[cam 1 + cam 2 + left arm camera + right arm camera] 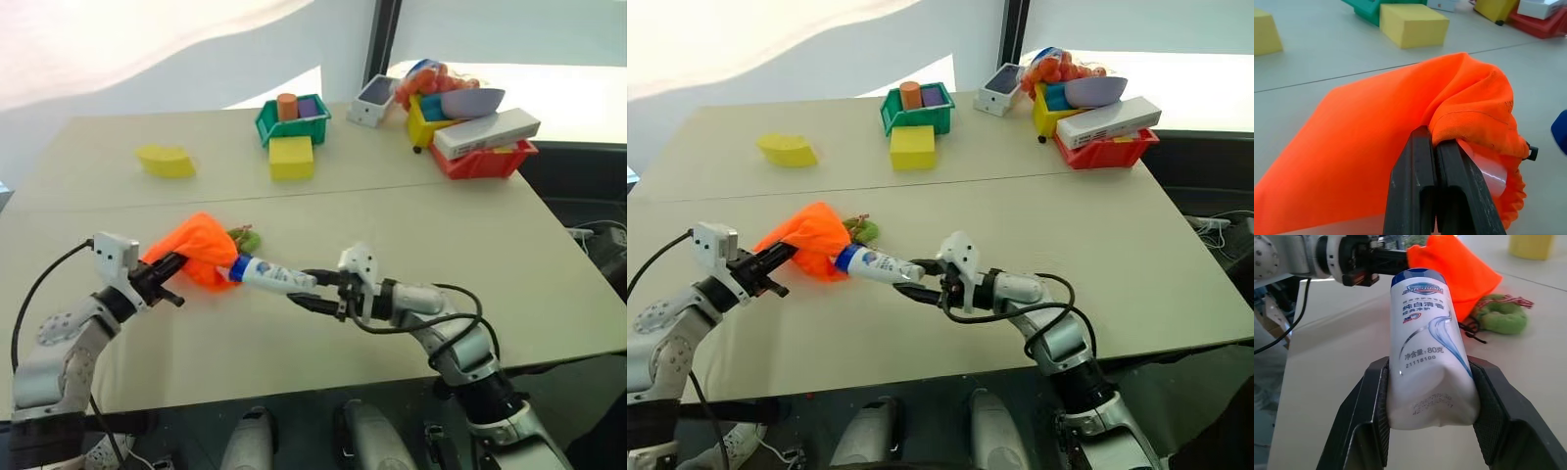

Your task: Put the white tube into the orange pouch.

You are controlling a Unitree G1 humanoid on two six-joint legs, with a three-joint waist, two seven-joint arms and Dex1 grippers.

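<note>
Black fingers of the right gripper (pixel 1425 406) clamp the crimped tail of the white tube (pixel 1427 347), whose blue cap points at the orange pouch (pixel 201 250) and sits just at its mouth. The left gripper (pixel 1432 147), pinched tight on the pouch's rim fabric, holds it lifted off the table (pixel 441 225), with the green plush ring just behind the pouch. The step in hand looks like insertion: next the cap must find the opening, which appears gathered rather than spread, so the tube may only push fabric.
</note>
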